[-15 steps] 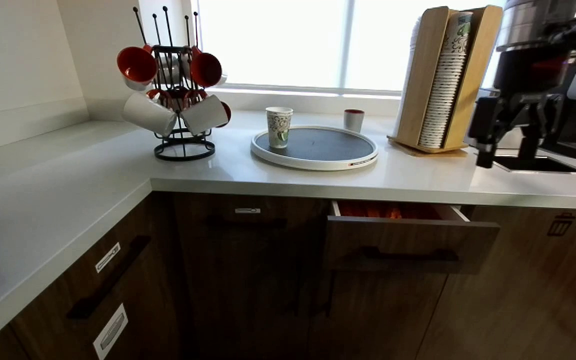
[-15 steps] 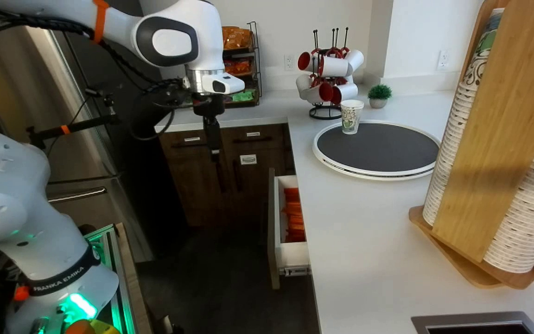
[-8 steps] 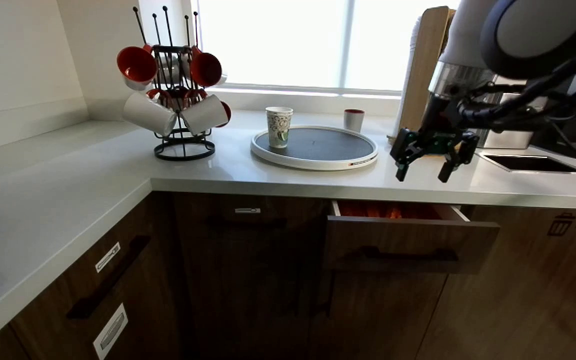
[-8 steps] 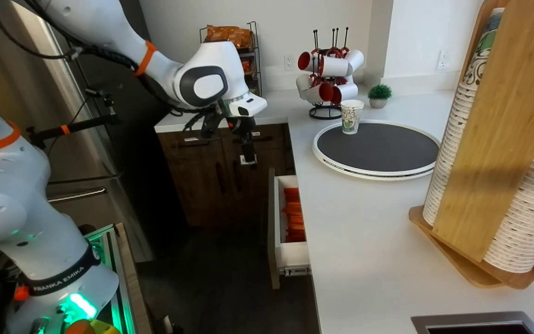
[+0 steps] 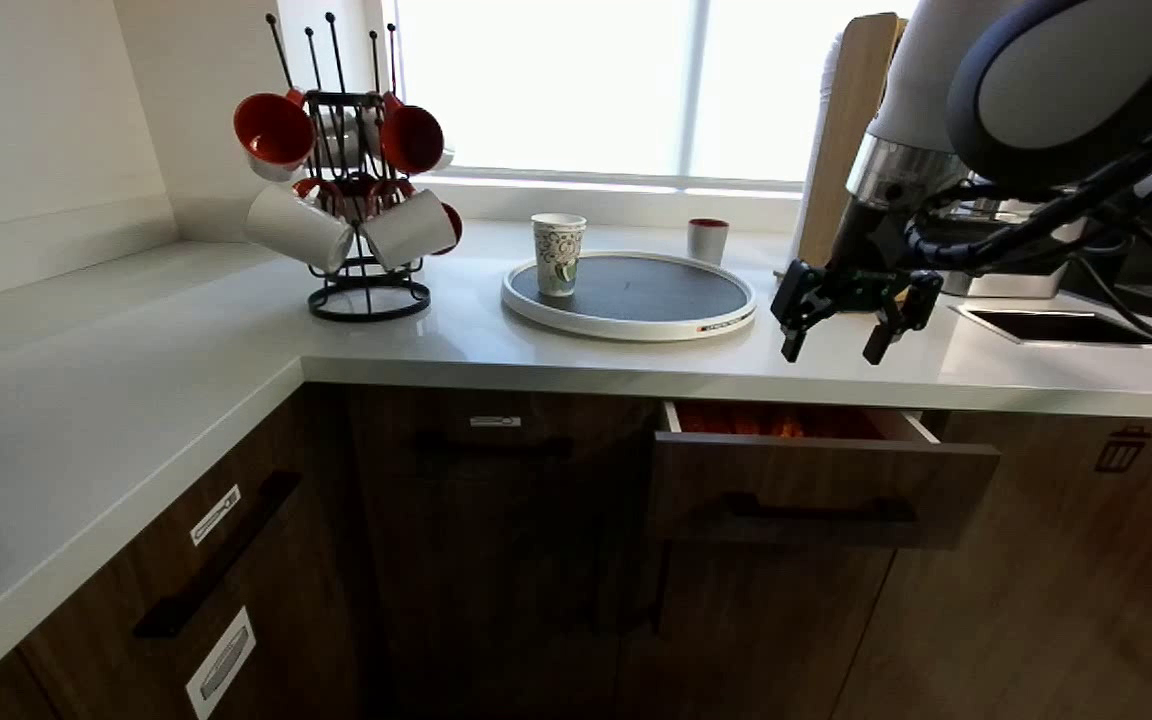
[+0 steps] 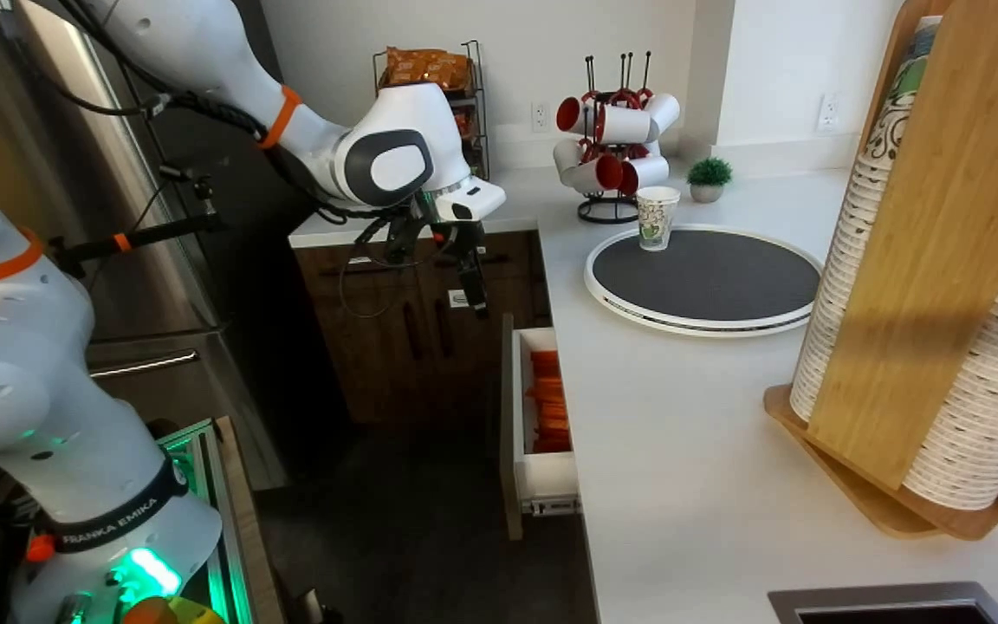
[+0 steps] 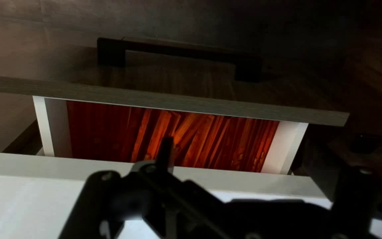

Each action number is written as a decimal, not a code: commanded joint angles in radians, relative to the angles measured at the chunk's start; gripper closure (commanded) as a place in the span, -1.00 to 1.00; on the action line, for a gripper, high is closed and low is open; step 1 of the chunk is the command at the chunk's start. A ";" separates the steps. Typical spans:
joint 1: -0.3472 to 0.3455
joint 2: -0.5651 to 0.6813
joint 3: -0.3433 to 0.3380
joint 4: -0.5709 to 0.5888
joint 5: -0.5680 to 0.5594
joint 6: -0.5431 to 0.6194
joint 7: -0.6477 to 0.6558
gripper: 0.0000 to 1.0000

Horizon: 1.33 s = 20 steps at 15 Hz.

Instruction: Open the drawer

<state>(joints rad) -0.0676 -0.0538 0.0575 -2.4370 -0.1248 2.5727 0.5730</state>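
Observation:
The drawer (image 5: 816, 468) stands partly pulled out below the counter in both exterior views. Its front (image 6: 508, 425) is dark brown, its inner walls are pale, and orange-red contents lie inside. In the wrist view its front panel (image 7: 177, 102) runs across the frame, with the dark bar handle (image 7: 181, 52) on its outer face. The handle (image 5: 816, 512) also shows in an exterior view. My gripper (image 5: 834, 347) is open and empty, with fingers apart and pointing down. It is above the drawer and touches neither the front nor the handle. It also shows in an exterior view (image 6: 479, 305).
The white countertop (image 6: 655, 416) overhangs the drawer. It bears a round turntable (image 6: 707, 277), a paper cup (image 5: 558, 258), a mug rack (image 5: 368, 316) and a wooden cup dispenser (image 6: 941, 260). Dark labelled drawers (image 5: 226, 560) line the corner. A steel fridge (image 6: 148, 381) stands behind the arm.
The arm has swung toward the counter, and my gripper has come lower and over the drawer, its fingers turned to lie along the front. The drawer has not moved.

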 commanded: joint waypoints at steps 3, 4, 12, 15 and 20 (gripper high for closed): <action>0.016 0.140 -0.041 0.020 -0.086 0.199 0.007 -0.93; 0.022 0.164 -0.050 0.021 -0.090 0.238 0.001 -0.48; 0.048 0.306 -0.102 0.069 -0.096 0.359 0.008 0.57; 0.128 0.344 -0.183 0.092 -0.074 0.356 -0.018 0.98; 0.197 0.395 -0.254 0.122 -0.072 0.346 -0.014 1.00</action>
<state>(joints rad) 0.0829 0.2984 -0.1563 -2.3373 -0.2055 2.9112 0.5638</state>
